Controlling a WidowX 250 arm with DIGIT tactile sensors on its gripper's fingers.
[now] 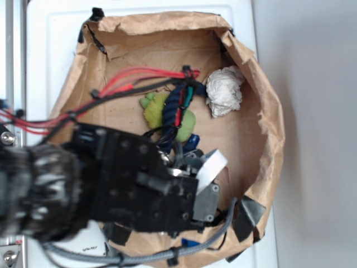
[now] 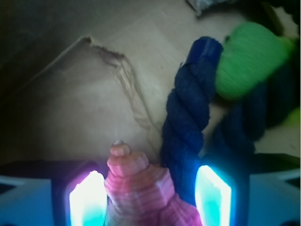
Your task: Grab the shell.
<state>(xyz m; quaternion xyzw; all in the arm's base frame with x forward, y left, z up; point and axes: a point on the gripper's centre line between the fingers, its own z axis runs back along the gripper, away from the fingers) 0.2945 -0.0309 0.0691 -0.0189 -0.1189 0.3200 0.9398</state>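
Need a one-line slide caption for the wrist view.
Shell sits between the glowing fingertips of the gripper, navy rope alongside on brown paper.

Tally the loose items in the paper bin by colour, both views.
White: 1, paper ball
Green: 1, soft toy
Navy: 1, rope
Pinkish under the finger lights: 1, shell, between the gripper fingers
Total: 4

Navy rope [image 2: 188, 122] crowds right of the shell [image 2: 141, 188] btwn fingers [image 2: 87, 200]; bare paper floor [image 2: 70, 94] ahead-left is open.
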